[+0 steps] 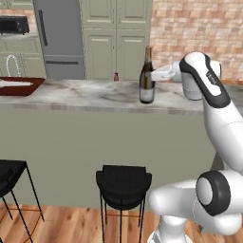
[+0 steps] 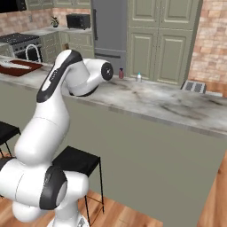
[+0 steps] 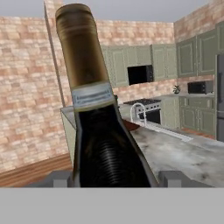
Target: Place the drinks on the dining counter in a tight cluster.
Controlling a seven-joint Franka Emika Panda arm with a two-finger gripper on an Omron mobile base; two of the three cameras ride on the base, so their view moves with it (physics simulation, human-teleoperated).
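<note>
On the dining counter (image 1: 85, 95), wine bottle (image 1: 146, 78) upright, neck up, jaws clamping it.

Three bottles on the tabletop (image 1: 95, 97): one tall wine bottle (image 1: 147, 78), one maroon bottle (image 2: 121, 73) behind it, one water bottle (image 2: 139, 77), two black stools (image 1: 122, 182) below.

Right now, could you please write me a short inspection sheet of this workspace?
Surface: dining counter, veined marble.
Job's things: wine bottle upright on the counter; maroon bottle and water bottle stand apart from each other at the far edge.
Clutter: red-brown tray at one end.
Hand: hand at the wine bottle's upper body, one finger each side; contact unclear.
Cables: nothing seen.
Surroundings: black stool, fridge, brick wall.
</note>
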